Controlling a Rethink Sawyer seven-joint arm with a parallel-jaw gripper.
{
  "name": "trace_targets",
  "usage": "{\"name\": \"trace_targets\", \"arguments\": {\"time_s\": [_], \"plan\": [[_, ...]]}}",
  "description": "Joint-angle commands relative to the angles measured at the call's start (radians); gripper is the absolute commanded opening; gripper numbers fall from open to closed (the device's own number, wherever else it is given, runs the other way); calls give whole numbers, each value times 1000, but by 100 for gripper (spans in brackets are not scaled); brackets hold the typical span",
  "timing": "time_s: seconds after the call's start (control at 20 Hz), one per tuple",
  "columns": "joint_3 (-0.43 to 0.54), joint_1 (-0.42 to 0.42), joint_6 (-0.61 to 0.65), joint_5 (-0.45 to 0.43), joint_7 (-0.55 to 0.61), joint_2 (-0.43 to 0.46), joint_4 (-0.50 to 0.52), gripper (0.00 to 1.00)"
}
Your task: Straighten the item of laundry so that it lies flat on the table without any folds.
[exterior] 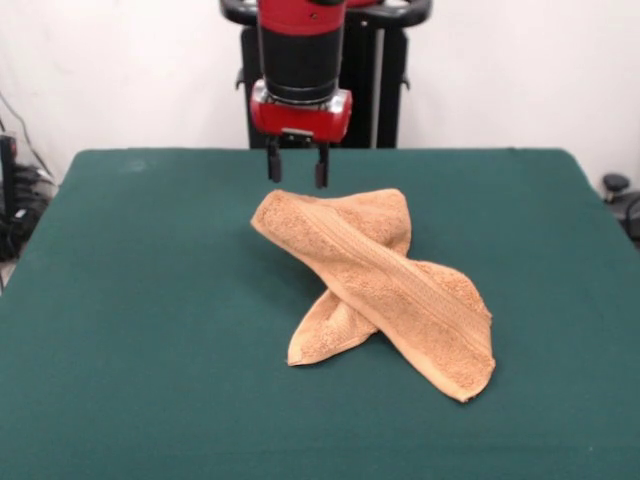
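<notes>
A broad strip of bare green counter (150, 400) runs along the near edge, with nothing on it from the left corner to the right. Just beyond it lies the orange-tan towel (385, 285), a little right of the counter's middle and well apart from every edge. It is folded over itself into a crossed shape: one long flap runs from a rounded bunch at the far left down to a hemmed corner at the near right, its ribbed band showing along the length, and a second flap pokes out from beneath it toward the near left. The far end of the towel stands slightly raised off the cloth, casting a shadow on its left side.

The hand (296, 170) hangs above the towel's far-left end, its two dark fingers (273, 163) pointing straight down with a clear gap between them, holding nothing; the tips sit just above the cloth, apart from it. Wide open counter lies on the left, the right and behind the towel toward the far edge.
</notes>
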Motion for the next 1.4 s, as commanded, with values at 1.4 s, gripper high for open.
{"name": "trace_targets", "arguments": {"time_s": [1.4], "plan": [[584, -470, -224, -147, 117, 178, 86, 100]]}}
